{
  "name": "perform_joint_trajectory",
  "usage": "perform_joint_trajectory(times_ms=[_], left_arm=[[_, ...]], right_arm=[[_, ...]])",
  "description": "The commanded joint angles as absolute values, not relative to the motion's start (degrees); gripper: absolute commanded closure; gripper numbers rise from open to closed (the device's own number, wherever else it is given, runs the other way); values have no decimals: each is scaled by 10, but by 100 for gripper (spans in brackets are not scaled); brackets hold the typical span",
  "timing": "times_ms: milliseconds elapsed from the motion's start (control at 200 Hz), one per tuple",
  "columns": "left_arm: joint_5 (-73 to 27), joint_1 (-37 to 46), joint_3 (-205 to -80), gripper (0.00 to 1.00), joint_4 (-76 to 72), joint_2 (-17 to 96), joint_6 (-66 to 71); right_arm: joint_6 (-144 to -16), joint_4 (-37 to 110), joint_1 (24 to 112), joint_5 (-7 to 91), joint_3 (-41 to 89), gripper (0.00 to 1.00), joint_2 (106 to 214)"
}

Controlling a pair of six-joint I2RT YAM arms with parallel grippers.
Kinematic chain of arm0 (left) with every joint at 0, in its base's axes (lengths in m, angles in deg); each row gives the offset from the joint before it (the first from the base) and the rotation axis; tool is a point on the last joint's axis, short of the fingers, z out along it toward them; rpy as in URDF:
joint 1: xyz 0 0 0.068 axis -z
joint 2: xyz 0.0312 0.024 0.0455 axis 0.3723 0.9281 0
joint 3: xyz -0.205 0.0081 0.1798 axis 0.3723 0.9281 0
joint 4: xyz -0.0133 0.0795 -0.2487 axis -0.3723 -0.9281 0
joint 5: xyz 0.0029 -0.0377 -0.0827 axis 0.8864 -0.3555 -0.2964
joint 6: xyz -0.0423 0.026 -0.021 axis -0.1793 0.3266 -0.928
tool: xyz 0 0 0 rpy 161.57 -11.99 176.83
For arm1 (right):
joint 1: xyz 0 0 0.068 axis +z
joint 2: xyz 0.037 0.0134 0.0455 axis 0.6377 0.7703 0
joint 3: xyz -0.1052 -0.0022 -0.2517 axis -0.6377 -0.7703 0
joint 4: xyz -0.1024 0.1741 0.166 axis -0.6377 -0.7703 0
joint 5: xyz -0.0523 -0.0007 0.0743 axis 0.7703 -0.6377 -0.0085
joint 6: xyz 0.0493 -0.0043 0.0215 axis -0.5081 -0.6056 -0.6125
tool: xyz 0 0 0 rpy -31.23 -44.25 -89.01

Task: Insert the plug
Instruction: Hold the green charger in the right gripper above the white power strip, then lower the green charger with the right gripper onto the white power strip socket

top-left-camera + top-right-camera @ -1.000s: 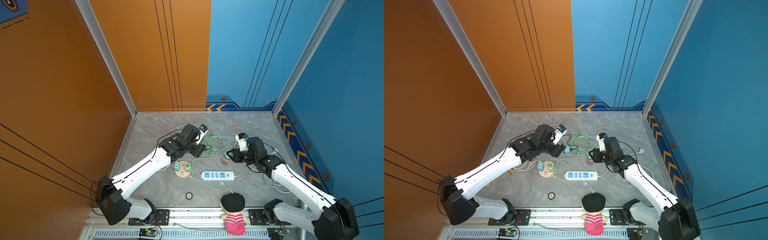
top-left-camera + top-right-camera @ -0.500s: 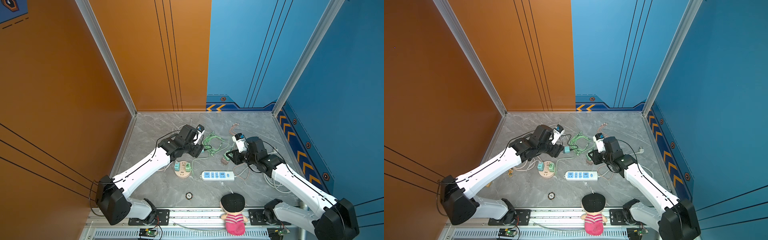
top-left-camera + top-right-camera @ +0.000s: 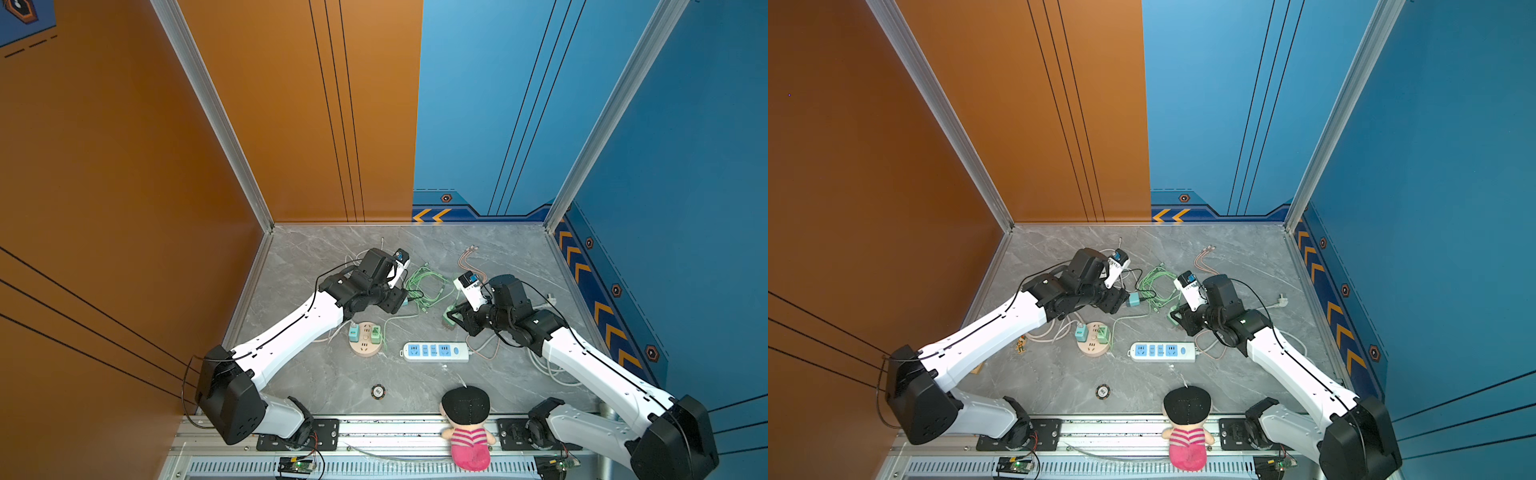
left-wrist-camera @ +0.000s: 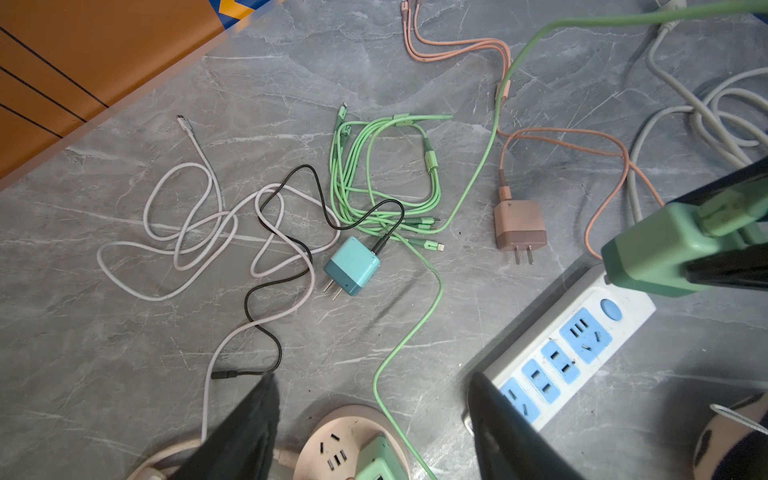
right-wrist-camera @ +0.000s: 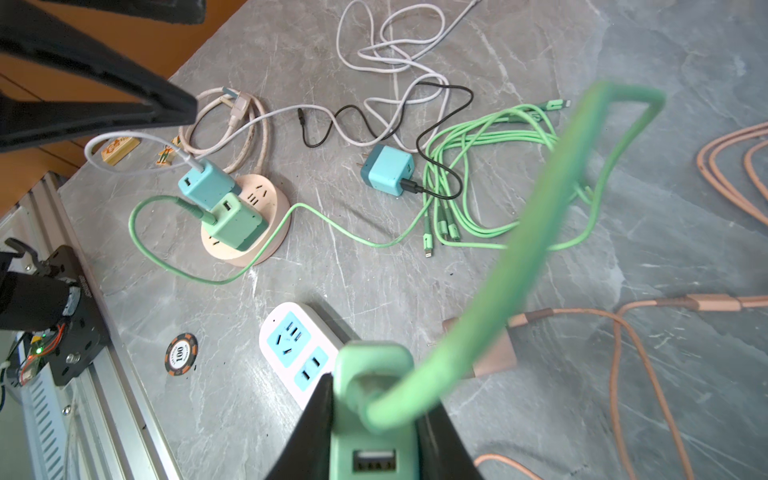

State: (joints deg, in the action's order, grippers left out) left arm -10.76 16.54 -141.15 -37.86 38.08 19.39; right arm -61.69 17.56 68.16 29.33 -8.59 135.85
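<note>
R claw (image 5: 380,399) is clamping the green plug (image 5: 374,436) between its two black fingers (image 5: 311,436), pinching it on opposite side walls. Plug is hanging clear of the tabletop, not lying on it. Its USB face is looking back at the right wrist cam, w/ the green cable (image 5: 515,249) coming out of one port and arcing up and away. So the long axis is running from the cam down toward the marble, prong end aiming at the table. Prongs are hiding behind the body, no view is showing them.

In the left wrist view the same plug (image 4: 652,253) is tilting, its blunt end dipping over the switch end of the power strip (image 4: 573,349). Touching or not, can't tell. In both top views R claw (image 3: 451,318) (image 3: 1175,316) is sitting just behind the strip's right end. The strip (image 3: 434,351) is lying crosswise, long axis left-right, sockets facing up.

L claw (image 4: 372,376) is hanging w/ jaws spread wide, gripping nothing, above the table near the round socket (image 4: 349,422). That socket is carrying one teal and one green charger, both upright. A loose teal charger (image 4: 352,266) is lying on its side beyond the claw, black cable (image 4: 379,246) plugged in, prongs showing. Pink charger (image 4: 519,226) is lying flat near the strip.
</note>
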Motion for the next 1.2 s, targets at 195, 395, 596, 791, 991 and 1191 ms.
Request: perform_joint_trajectory(times_ms=[195,395,596,791,991,1191], left_arm=[[-119,159,-1415,28,-375,369,193],[-118,159,-1414,28,-375,367,193],[-115,159,-1408,28,-374,364,193],[-112,157,-1399,28,-375,356,191],[-109,152,-1393,28,-374,349,191],[-111,143,-1384,28,-376,342,191]], right_arm=[[-557,199,700,252,-105,100,1331],[-602,202,726,286,-86,100,1372],[-593,253,766,290,-101,100,1389],[-578,250,775,256,-81,100,1420],[-489,223,788,221,-50,100,1476],[-395,190,780,139,3,100,1547]])
